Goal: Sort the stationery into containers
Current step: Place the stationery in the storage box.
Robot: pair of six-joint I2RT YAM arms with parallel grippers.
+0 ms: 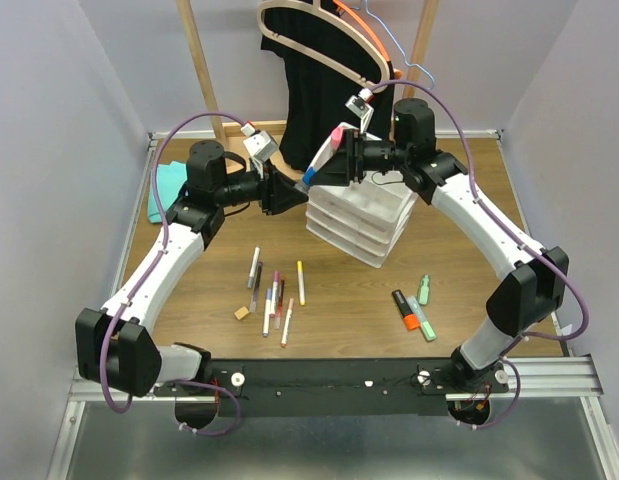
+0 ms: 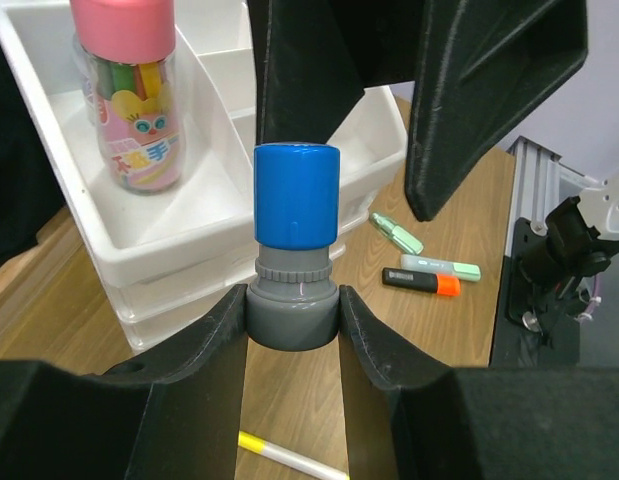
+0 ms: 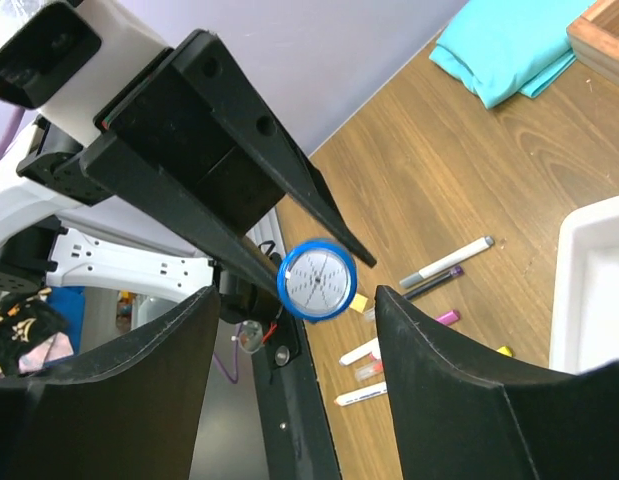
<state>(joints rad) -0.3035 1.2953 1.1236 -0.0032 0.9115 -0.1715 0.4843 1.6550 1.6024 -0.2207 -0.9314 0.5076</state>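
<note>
Wooden table (image 1: 349, 290), white organiser (image 1: 359, 225), scattered pens (image 1: 274, 295), highlighters (image 1: 414, 312), tan eraser (image 1: 242, 313), teal cloth (image 1: 167, 190)

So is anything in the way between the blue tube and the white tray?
Yes. The right gripper, jaws open, is around the far end of the blue-capped tube that the left gripper holds. A pink-capped bottle stands in one compartment.

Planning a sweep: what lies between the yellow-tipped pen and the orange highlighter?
Only bare table between yellow-tipped pen and orange highlighter, per the top view.
</note>
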